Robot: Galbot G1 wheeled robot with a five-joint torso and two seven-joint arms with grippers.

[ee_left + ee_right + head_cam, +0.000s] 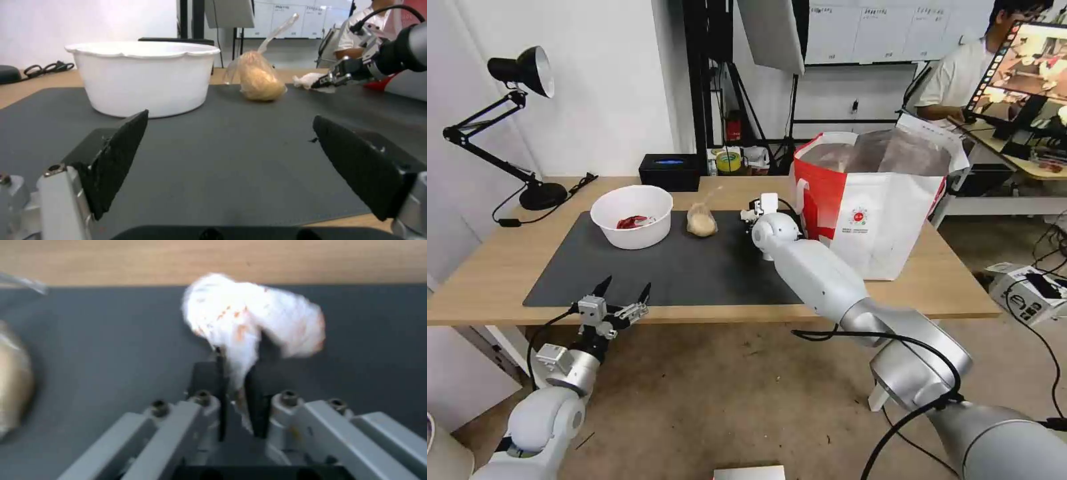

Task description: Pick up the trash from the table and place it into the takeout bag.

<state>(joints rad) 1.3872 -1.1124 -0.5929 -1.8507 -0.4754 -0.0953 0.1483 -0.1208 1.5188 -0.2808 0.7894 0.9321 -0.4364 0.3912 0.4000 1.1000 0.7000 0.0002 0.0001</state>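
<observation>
In the right wrist view my right gripper (236, 368) is shut on a crumpled white tissue (251, 315) with orange stains, just above the dark grey mat (111, 340). The head view places that gripper (754, 217) at the mat's far edge, beside the red-and-white takeout bag (880, 207), which stands open. A white bowl (631, 215) with red scraps and a knotted clear bag of beige food (701, 221) rest on the mat (694, 273). My left gripper (622, 293) hangs open at the table's (494, 267) front edge, facing the bowl (142, 76) and food bag (260, 81).
A black desk lamp (527, 80) stands at the table's far left with its cable trailing. A black box (670, 171) sits at the back edge. Cables and a carton lie on the floor to the right.
</observation>
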